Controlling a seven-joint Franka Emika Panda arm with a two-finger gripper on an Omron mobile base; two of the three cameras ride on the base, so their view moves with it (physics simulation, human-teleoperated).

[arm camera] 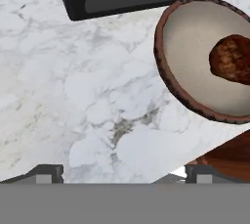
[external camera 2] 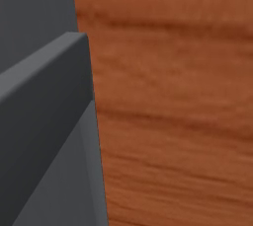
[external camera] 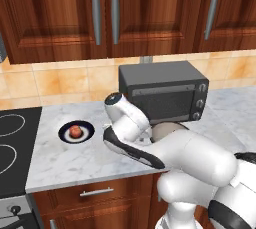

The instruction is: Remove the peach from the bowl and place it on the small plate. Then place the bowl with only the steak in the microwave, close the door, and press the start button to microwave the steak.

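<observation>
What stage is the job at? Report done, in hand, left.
Done: the peach sits on the small plate; the bowl holds only the steak. In hand: nothing gripped; the fingers hover apart over the marble counter beside the bowl. Left: grasping the bowl, microwaving, door, start button.

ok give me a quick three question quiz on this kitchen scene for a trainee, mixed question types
1. True or false: the peach lies on the small plate.
2. Multiple choice: what is inside the bowl in the hand view? A) the peach B) the steak C) nothing
3. Short answer: which way are the gripper fingertips facing, and are they touching the bowl?

Key
1. True: it sits on the plate's white centre, on the counter left of the arm.
2. B
3. Down at the marble counter. The fingertips are set wide apart and touch nothing; the bowl lies off to one side, near the dark countertop oven.
</observation>
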